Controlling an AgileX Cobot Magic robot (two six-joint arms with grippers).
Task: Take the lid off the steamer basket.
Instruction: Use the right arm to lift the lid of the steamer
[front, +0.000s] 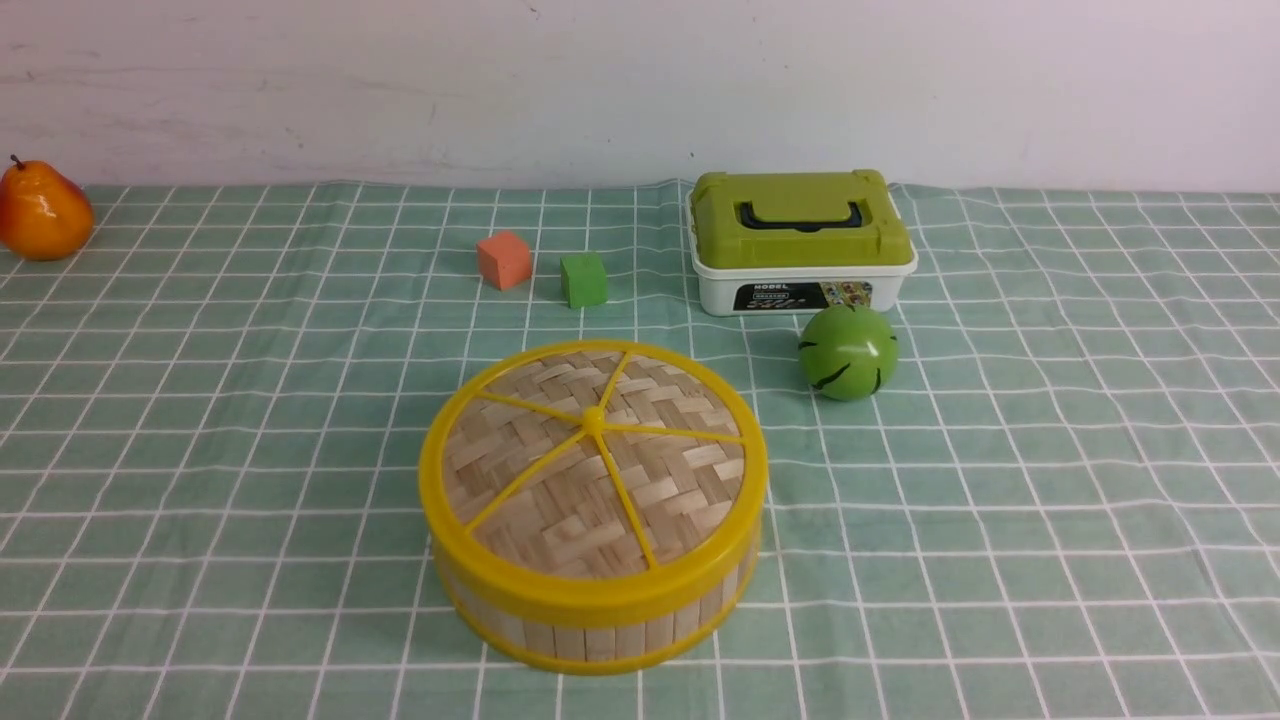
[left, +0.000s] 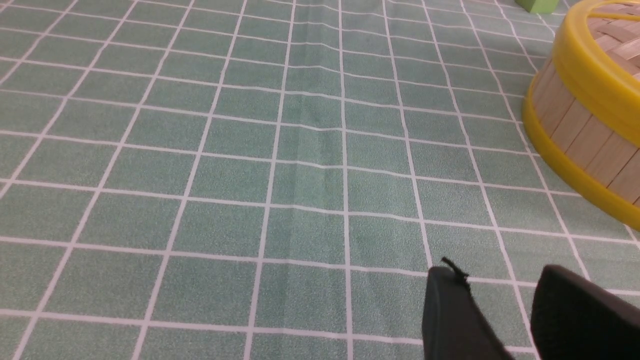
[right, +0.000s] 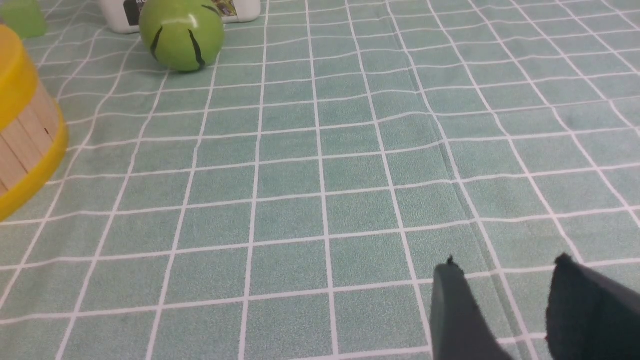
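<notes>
The steamer basket (front: 600, 620) stands in the middle near the front of the table, with bamboo-slat wall and yellow rims. The woven lid (front: 590, 470) with yellow spokes and a small centre knob (front: 594, 418) sits closed on it. Neither gripper shows in the front view. In the left wrist view my left gripper (left: 500, 274) is open and empty over the cloth, well apart from the basket (left: 585, 130). In the right wrist view my right gripper (right: 505, 265) is open and empty over the cloth, far from the basket (right: 25, 135).
A white box with green lid (front: 800, 240) stands at the back right, a green ball (front: 848, 351) in front of it. An orange cube (front: 503, 260) and a green cube (front: 583, 279) lie behind the basket. An orange pear (front: 42, 212) sits far left. Green checked cloth (front: 1050, 480) covers the table.
</notes>
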